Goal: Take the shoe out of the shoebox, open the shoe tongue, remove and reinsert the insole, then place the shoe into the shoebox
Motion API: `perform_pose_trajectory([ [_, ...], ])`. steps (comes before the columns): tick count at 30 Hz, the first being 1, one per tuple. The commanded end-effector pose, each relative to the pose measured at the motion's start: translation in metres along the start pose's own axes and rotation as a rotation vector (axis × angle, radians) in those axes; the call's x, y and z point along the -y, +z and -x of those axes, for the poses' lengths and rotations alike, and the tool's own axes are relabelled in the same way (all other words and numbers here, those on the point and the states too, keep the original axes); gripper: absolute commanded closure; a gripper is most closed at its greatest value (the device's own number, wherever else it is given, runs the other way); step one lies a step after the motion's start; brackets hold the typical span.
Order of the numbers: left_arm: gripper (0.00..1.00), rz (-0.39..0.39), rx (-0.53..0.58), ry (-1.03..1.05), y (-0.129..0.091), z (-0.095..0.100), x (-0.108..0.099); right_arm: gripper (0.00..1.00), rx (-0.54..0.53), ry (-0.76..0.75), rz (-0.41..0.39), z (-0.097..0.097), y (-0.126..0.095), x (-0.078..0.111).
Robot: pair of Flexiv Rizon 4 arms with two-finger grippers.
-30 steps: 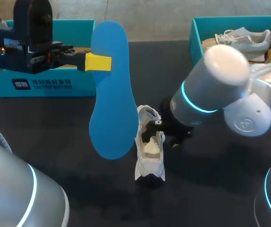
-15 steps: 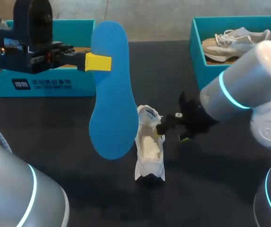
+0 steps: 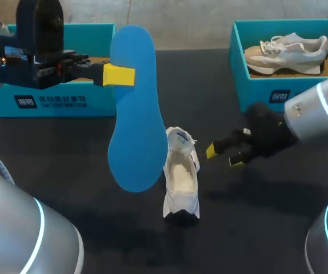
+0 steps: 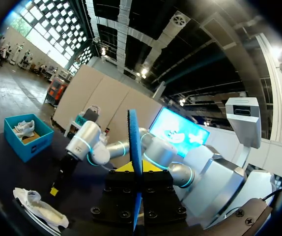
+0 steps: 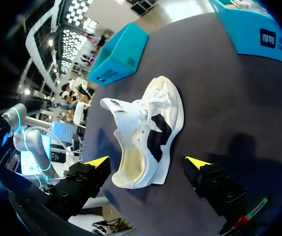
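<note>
The insole [image 3: 132, 108] stands on edge above the table [image 3: 255, 217]. In the head view it hides 1 finger of the left gripper [image 3: 118, 75], and only 1 yellow tip shows against its near face. In the left wrist view the insole is seen edge-on, clamped between the 2 fingers. The left arm reaches in level, passing in front of the left shoebox [image 3: 55, 97].

The shoe [image 3: 181, 180] stands on its sole with the tongue raised. It is ahead of the right gripper [image 3: 221, 155] and not touching it. The 2 fingers are spread and hold nothing. The right arm lies low over the table and covers part of the front wall of the right shoebox [image 3: 284, 57], which holds a second shoe [image 3: 287, 48].
</note>
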State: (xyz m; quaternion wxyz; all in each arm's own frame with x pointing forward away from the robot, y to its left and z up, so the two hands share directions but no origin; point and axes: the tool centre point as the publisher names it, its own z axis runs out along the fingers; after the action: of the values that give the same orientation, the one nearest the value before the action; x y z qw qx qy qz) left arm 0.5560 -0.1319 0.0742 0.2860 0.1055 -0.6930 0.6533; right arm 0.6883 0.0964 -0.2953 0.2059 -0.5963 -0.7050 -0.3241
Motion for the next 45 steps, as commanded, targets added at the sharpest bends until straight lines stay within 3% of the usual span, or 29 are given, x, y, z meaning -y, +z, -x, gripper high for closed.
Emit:
perform_pose_trajectory([
  [1, 1.00, 0.003, -0.001, 0.000, 0.001, 0.001, 0.001, 0.00, -0.069, -0.001, 0.008, 0.003, -0.003, 0.005],
  [6, 1.00, 0.003, -0.001, 0.000, 0.001, 0.001, 0.001, 0.00, -0.069, -0.001, 0.008, 0.003, -0.003, 0.005],
  [10, 1.00, 0.003, -0.001, 0.000, 0.001, 0.001, 0.001, 0.00, -0.203, 0.004, 0.004, -0.005, -0.007, 0.000],
  [17, 1.00, 0.003, -0.001, 0.000, 0.001, 0.001, 0.001, 0.00, -0.339, 0.030, 0.031, -0.011, -0.021, -0.005],
  [36, 1.00, 0.003, -0.001, 0.000, 0.001, 0.001, 0.001, 0.00, -0.364, 0.136, 0.029, -0.026, -0.048, -0.018],
  [45, 1.00, 0.003, -0.001, 0.000, 0.001, 0.001, 0.001, 0.00, -0.462, 0.159, 0.026, -0.027, -0.052, -0.021],
])
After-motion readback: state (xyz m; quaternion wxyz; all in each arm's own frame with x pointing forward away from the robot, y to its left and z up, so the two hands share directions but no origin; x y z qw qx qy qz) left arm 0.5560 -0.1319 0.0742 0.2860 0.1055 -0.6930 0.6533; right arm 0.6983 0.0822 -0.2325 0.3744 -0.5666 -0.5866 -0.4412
